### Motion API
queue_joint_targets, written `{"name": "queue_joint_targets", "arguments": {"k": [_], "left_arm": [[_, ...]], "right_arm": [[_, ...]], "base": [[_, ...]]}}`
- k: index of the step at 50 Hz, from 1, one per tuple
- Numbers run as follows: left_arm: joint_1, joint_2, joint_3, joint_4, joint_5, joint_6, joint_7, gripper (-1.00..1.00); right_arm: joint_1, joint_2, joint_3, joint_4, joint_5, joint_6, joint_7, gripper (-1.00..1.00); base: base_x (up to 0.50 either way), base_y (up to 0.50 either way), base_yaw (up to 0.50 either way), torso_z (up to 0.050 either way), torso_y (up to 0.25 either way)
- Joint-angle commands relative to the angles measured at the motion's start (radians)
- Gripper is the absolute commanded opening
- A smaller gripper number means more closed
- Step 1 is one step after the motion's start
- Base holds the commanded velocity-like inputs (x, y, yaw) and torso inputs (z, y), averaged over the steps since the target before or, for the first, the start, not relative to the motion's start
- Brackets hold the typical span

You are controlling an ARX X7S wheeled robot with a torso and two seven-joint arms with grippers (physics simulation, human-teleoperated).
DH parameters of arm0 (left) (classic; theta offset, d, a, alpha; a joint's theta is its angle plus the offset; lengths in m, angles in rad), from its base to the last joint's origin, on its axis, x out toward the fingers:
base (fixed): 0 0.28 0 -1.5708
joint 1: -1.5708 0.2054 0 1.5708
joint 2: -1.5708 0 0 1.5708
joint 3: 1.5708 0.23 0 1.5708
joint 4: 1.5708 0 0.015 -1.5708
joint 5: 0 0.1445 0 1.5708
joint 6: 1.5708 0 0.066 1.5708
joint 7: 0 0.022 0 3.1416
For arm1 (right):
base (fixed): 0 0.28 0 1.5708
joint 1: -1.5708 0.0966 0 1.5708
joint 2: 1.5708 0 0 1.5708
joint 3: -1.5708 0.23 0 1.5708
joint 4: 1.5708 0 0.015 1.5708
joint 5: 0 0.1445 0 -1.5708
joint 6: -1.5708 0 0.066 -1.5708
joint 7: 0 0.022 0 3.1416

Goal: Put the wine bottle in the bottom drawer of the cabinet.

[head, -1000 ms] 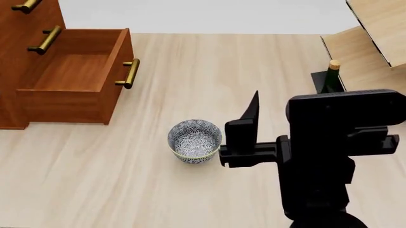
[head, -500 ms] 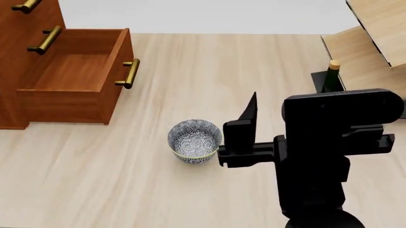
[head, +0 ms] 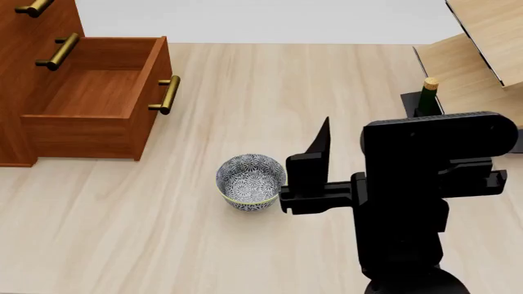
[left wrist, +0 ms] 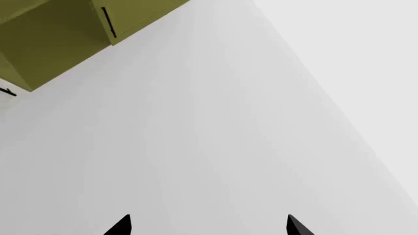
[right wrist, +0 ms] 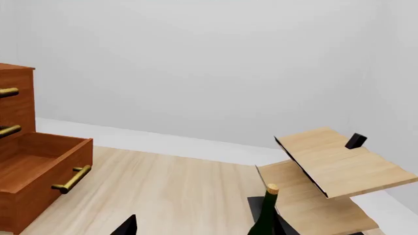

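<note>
The wine bottle stands at the worktop's right edge, against the pale rack. The right gripper is released and empty; a careless reach could topple the bottle or hit the bowl.

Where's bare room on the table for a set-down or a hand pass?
Free: the wide strip of table between the open bottom drawer and the rack, and the near-left stretch in front of the cabinet. Crowded: around the bowl, where the right gripper hangs beside it, and the wine bottle at the rack.
</note>
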Motion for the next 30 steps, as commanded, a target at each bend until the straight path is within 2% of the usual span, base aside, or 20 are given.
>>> {"name": "queue_joint_targets", "arguments": {"k": [1,30], "left_arm": [[-0.004,0.003,-0.006,-0.045,0.007,0.051,0.011,1.00],[-0.001,0.004,-0.005,-0.024,0.005,0.044,0.023,1.00]], "right_arm": [[-0.001,0.003,-0.006,-0.003,0.004,0.000,0.005,1.00],[0.012,0.009,-0.018,0.004,0.007,0.000,0.023,1.00]], "base": [[0.00,0.00,0.00,0.000,0.000],[0.00,0.00,0.00,0.000,0.000]]}}
